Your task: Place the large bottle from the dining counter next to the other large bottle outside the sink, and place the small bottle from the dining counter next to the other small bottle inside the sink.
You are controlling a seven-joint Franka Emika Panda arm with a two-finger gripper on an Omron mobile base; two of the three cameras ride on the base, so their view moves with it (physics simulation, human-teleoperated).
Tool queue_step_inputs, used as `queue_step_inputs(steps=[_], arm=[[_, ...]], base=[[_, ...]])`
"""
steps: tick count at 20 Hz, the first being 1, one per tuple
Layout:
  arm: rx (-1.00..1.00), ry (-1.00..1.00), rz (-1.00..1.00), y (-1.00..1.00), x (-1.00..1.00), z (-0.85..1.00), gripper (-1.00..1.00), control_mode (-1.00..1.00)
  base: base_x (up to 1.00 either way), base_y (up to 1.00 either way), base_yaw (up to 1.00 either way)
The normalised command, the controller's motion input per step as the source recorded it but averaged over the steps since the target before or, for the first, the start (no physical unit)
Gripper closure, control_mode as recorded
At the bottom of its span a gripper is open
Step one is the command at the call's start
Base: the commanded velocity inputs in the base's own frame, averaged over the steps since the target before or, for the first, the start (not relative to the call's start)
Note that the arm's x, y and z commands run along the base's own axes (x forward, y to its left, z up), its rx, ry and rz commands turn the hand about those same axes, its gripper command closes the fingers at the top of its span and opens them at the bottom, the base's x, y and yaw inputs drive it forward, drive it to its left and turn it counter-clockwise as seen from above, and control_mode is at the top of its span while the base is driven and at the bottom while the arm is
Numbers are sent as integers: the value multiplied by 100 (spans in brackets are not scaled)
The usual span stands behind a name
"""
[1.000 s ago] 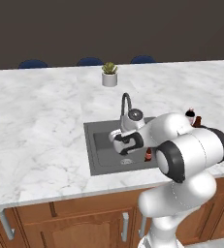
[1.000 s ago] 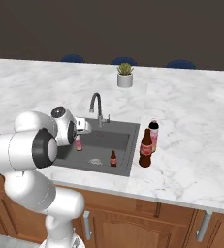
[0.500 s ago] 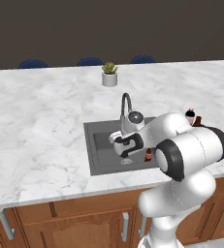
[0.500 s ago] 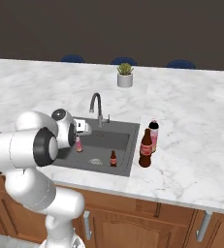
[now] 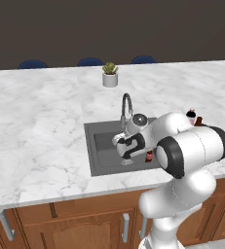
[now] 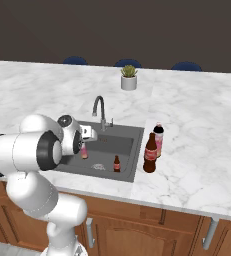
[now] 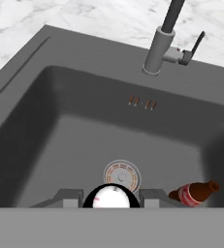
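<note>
My gripper (image 6: 85, 146) is shut on the small bottle (image 6: 84, 151), a short pale one with a reddish band, and holds it upright over the left part of the sink (image 6: 129, 136). In the hand view its white cap (image 7: 112, 198) sits between my fingertips (image 7: 69, 196), above the drain (image 7: 121, 173). The other small bottle (image 6: 116, 163), dark with a red label, stands in the basin to the right (image 7: 193, 193). On the counter right of the sink, the brown large bottle (image 6: 150, 154) stands beside the pink-labelled other large bottle (image 6: 158, 140).
A curved chrome tap (image 6: 99, 107) rises at the sink's back edge. A small potted plant (image 6: 129, 79) stands further back on the white marble counter (image 6: 197, 115). Blue chair backs line the far side. My own arm hides part of the basin in the left base view.
The gripper with the small bottle has edged slightly lower and to the right inside the sink. The other bottles have stayed in place.
</note>
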Motion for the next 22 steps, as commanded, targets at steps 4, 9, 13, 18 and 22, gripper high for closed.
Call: queue_step_inputs(steps=[4,9,13,18,22], arm=[[0,0,1,-8,8,-22,100,-100],[0,0,2,0,16,-27,100,-100],[0,0,2,0,13,-20,100,-100],[0,0,2,0,10,-17,100,-100],[0,0,2,0,4,-11,100,-100]], base=[[0,0,0],[0,0,0],[0,0,0],[0,0,0],[0,0,0]])
